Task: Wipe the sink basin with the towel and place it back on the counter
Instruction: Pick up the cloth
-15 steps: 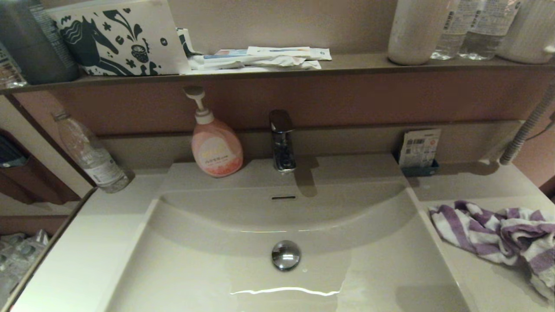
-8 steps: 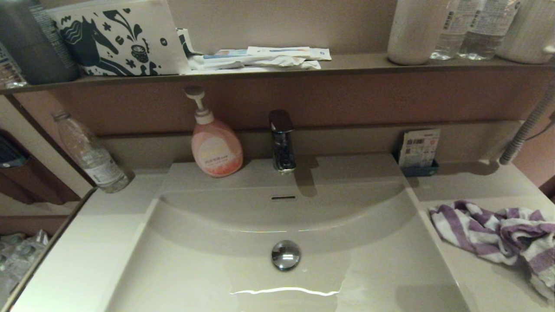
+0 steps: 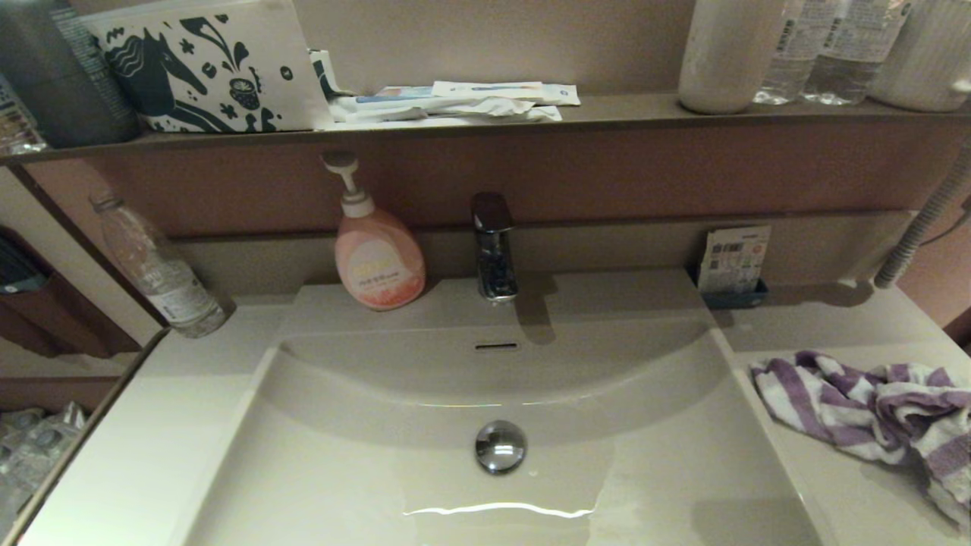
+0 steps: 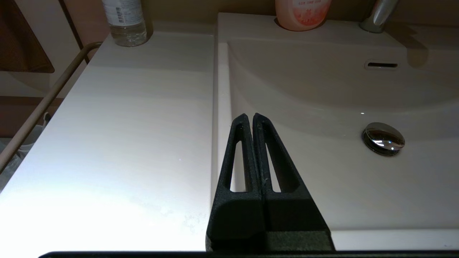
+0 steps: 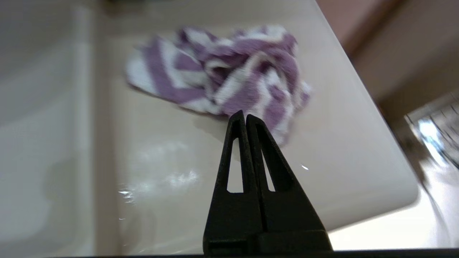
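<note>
The purple and white striped towel (image 3: 872, 406) lies crumpled on the beige counter (image 3: 827, 326) to the right of the sink basin (image 3: 425, 493). The basin has a chrome drain plug (image 3: 501, 447) and a slot overflow (image 3: 496, 346). Neither arm shows in the head view. In the right wrist view my right gripper (image 5: 242, 115) is shut and empty, hovering over the counter just short of the towel (image 5: 229, 79). In the left wrist view my left gripper (image 4: 250, 117) is shut and empty over the basin's left rim (image 4: 217, 107).
A pink soap dispenser (image 3: 377, 250) and chrome faucet (image 3: 494, 246) stand behind the basin. A clear bottle (image 3: 159, 273) is on the left counter, a small card holder (image 3: 733, 265) at the back right. The dark shelf (image 3: 485, 125) above carries bottles and packets.
</note>
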Available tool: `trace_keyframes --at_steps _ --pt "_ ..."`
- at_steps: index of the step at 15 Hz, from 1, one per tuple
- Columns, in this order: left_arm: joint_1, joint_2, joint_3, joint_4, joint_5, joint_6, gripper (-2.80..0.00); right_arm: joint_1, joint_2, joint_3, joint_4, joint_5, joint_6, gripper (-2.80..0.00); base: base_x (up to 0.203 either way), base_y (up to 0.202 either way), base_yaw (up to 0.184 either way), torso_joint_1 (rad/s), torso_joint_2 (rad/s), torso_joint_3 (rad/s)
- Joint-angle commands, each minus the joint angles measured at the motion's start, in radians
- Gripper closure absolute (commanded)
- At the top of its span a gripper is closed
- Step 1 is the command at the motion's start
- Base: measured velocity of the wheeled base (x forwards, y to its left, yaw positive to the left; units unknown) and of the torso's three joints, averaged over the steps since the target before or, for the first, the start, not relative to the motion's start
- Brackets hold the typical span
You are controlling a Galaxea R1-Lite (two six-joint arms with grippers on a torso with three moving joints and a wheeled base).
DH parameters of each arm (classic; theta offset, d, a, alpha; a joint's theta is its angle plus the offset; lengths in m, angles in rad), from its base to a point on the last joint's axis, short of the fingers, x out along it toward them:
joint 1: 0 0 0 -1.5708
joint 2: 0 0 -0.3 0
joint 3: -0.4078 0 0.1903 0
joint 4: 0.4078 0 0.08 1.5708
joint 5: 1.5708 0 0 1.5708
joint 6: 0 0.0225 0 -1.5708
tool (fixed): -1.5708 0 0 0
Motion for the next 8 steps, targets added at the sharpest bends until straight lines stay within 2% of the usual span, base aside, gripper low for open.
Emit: trace_keyframes --at_steps 1,5,8 --pt "0.000 0.002 0.000 -0.001 0.000 -0.001 0.00 -0.002 0.196 -0.068 0.032 -0.020 0.003 0.00 0.000 0.000 0.000 0.000 0.00 0.000" --pt "0.000 0.002 0.000 -0.001 0.000 -0.001 0.00 -0.011 0.423 -0.227 0.197 -0.045 0.047 0.00 0.000 0.000 0.000 0.000 0.00 0.000" --pt "0.000 0.002 0.000 -0.001 0.000 -0.001 0.00 -0.037 0.557 -0.327 0.243 -0.053 0.026 0.00 0.000 0.000 0.000 0.000 0.00 0.000"
